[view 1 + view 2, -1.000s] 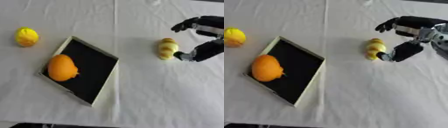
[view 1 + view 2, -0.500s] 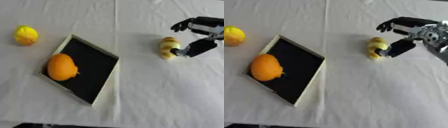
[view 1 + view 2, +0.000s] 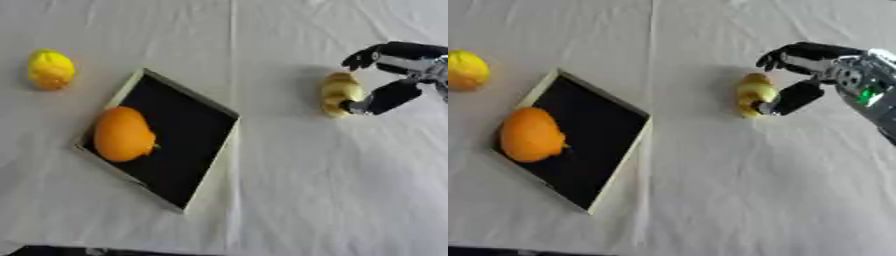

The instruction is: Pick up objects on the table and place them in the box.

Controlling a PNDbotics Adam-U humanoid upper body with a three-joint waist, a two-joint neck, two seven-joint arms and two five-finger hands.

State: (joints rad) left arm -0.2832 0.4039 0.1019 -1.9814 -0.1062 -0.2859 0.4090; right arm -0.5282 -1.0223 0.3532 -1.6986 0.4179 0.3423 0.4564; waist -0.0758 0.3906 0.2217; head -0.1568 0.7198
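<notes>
A flat box [image 3: 203, 142] with a black inside and pale rim lies askew at centre left. An orange fruit [image 3: 122, 134] rests in its left part. A yellow fruit [image 3: 50, 69] sits on the cloth at far left. A small pale yellow object [image 3: 339, 93], lumpy and upright, stands at the right. My right hand [image 3: 815, 75] comes in from the right edge and is open around it: the fingers arch over its top, and the thumb [image 3: 791, 99] touches its lower right side. My left hand shows in no view.
A white, slightly creased tablecloth [image 3: 306, 190] covers the whole table. A dark strip [image 3: 79, 251] runs along the near edge at bottom left.
My right hand has stayed in about the same place at the pale yellow object, the thumb still against its side. The fruits and the box have not moved.
</notes>
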